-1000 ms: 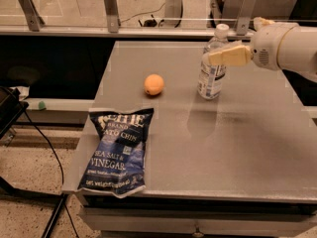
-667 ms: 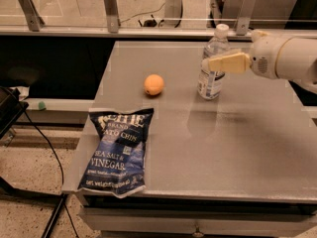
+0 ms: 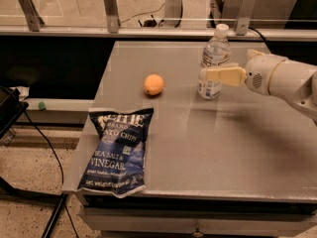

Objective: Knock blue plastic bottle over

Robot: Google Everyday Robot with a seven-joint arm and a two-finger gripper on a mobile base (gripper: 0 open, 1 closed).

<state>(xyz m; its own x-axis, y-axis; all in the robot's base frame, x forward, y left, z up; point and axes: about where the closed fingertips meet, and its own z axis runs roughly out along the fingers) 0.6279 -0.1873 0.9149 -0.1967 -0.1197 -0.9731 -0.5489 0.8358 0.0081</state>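
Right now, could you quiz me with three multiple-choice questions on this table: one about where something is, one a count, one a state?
1. Where is the gripper?
A at the bottle's side
B over the bag
C on the orange

2. How many things stand or lie on the table?
A two
B three
C five

3. The bottle is:
A upright
B on its side
C crushed

Answers:
1 A: the gripper reaches in across the bottle's lower half.
2 B: bottle, orange and bag.
3 A: it stands on its base.
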